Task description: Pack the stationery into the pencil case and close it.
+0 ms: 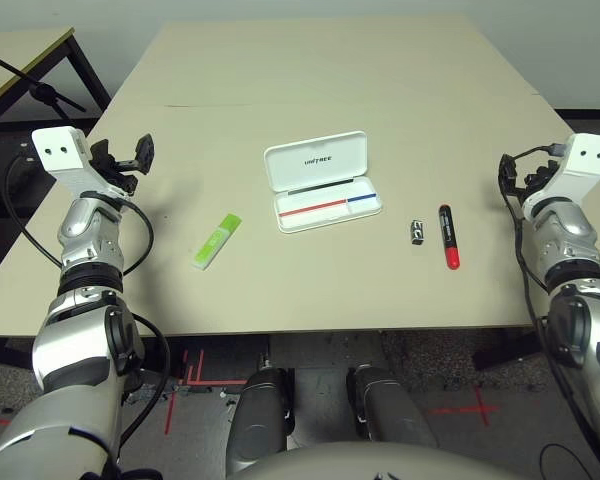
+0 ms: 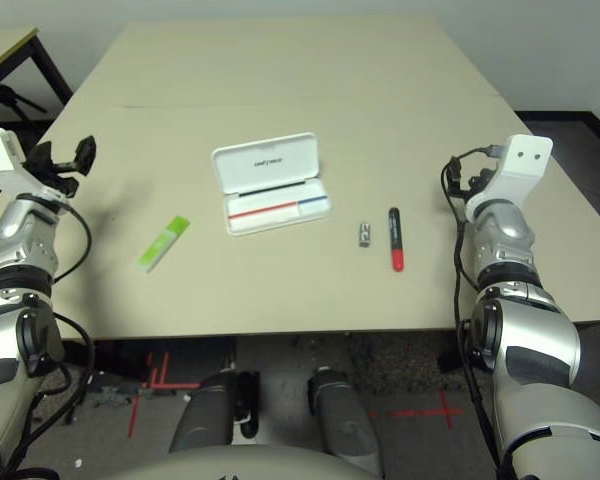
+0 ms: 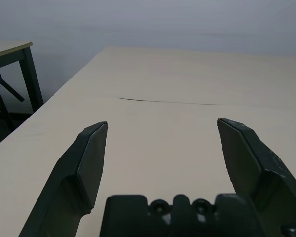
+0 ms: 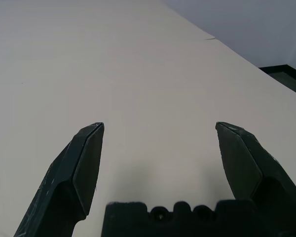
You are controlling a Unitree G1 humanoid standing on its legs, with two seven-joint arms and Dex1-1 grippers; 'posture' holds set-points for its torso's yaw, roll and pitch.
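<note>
The white pencil case [image 1: 321, 181] lies open in the middle of the table, its lid printed "UNITREE" folded back and a red and blue stripe inside. A lime-green and white stick [image 1: 216, 241] lies to its left. To its right lie a tiny black-and-silver piece [image 1: 417, 232] and a black marker with a red cap [image 1: 447, 236]. My left gripper [image 1: 130, 160] hovers open over the table's left edge, far from the stick, with bare table between its fingers [image 3: 91, 160]. My right gripper [image 2: 462, 180] is at the right edge, and its fingers [image 4: 86, 163] stand wide apart with nothing between them.
The beige table [image 1: 330, 80] stretches far back behind the case, with a thin dark seam [image 3: 163, 101] across it. A second table [image 1: 20, 55] with black legs stands off to the far left. Black cables loop beside both forearms.
</note>
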